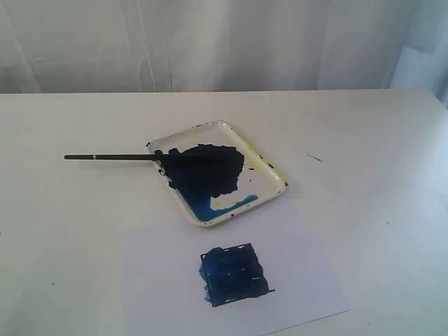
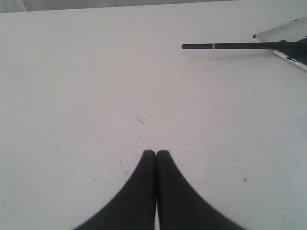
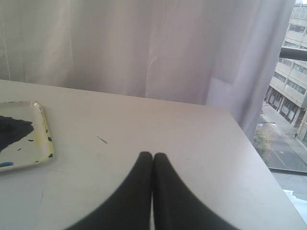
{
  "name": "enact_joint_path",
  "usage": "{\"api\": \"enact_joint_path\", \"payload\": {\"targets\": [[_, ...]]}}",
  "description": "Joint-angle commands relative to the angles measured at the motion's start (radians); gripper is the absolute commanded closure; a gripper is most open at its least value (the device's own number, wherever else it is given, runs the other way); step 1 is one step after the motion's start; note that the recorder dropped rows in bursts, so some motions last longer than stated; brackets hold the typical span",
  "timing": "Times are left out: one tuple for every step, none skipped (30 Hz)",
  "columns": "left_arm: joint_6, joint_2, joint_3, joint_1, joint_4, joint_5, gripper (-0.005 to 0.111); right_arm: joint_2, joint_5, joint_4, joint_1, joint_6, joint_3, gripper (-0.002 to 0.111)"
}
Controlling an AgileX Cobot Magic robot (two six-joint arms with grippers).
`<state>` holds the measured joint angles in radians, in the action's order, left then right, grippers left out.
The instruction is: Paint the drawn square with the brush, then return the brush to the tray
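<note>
The brush (image 1: 115, 157) lies across the left rim of the tray (image 1: 274, 172), its black handle sticking out over the table and its tip in the dark blue blotch. In front of the tray, the drawn square (image 1: 236, 274) on the white sheet is smeared dark blue. My left gripper (image 2: 156, 152) is shut and empty above bare table, well short of the brush handle (image 2: 225, 46). My right gripper (image 3: 152, 155) is shut and empty too, off to the side of the tray (image 3: 44, 143). Neither gripper appears in the exterior view.
A white paper sheet (image 1: 308, 280) lies under the square near the table's front. A small dark mark (image 1: 315, 158) sits right of the tray. A white curtain (image 3: 144, 48) hangs behind the table, and the table's far right edge (image 3: 249, 143) is close to a window.
</note>
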<state>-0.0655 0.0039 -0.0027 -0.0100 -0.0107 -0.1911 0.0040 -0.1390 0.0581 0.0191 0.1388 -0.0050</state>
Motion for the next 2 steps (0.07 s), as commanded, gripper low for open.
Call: {"api": "enact_joint_path", "payload": {"targets": [[-0.005, -0.004, 0.003, 0.001, 0.011, -0.002, 0.107, -0.004, 0.005, -0.007, 0.001, -0.006, 0.005, 0.108], [-0.005, -0.004, 0.003, 0.001, 0.011, -0.002, 0.107, -0.004, 0.005, -0.007, 0.001, -0.006, 0.005, 0.108]]}}
